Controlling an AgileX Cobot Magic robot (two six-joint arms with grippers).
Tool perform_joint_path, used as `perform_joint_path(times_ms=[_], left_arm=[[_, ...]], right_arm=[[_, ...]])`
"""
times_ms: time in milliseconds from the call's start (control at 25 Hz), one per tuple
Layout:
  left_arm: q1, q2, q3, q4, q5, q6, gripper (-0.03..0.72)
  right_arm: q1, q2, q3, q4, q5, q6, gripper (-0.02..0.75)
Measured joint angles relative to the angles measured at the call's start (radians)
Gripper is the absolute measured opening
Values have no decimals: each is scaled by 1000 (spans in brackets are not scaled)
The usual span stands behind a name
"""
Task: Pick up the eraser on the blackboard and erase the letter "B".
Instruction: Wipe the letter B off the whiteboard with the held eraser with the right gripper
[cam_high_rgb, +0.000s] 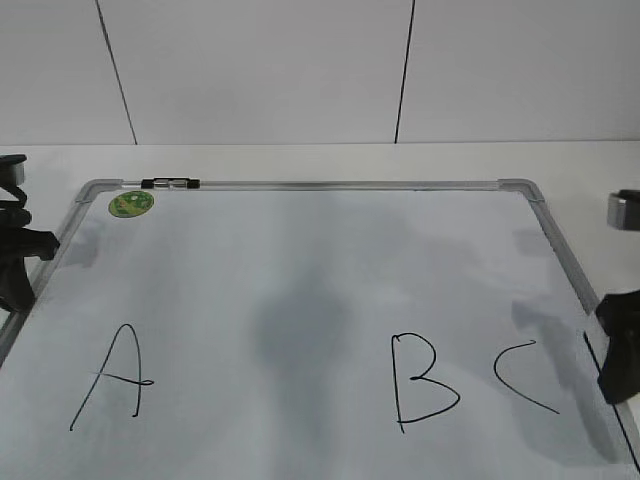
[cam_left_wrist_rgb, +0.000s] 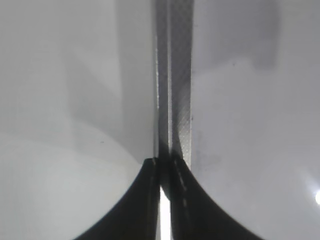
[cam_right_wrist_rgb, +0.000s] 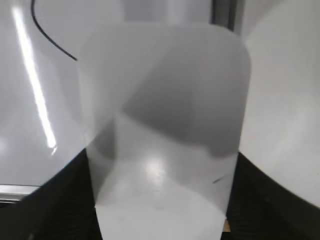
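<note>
Between the right gripper's (cam_right_wrist_rgb: 160, 220) dark fingers sits the eraser (cam_right_wrist_rgb: 165, 135), clamped and blurry, over the blackboard (cam_high_rgb: 300, 300) near the "C" (cam_high_rgb: 522, 376). At the far left edge, the left gripper (cam_left_wrist_rgb: 165, 172) is pinched closed above the frame. The letter "B" (cam_high_rgb: 422, 378) stands unsmudged beside "A" (cam_high_rgb: 112, 375).

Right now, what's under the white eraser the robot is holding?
Under the eraser you can see the blackboard, its grey frame at the edge and a bit of a black curved line. Whatever lies straight beneath the eraser is covered.
</note>
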Motion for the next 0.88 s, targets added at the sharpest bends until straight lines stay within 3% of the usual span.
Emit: perform_joint_path(times_ms=[160,480,880], left_arm=[[0,0,0,0,0,0,22],[0,0,0,0,0,0,22],[0,0,0,0,0,0,22]], right_arm=[[52,-10,-63,7,17,20,526],[308,111,-172,22,13,108,526],[337,352,-358,24,-19,114,525]])
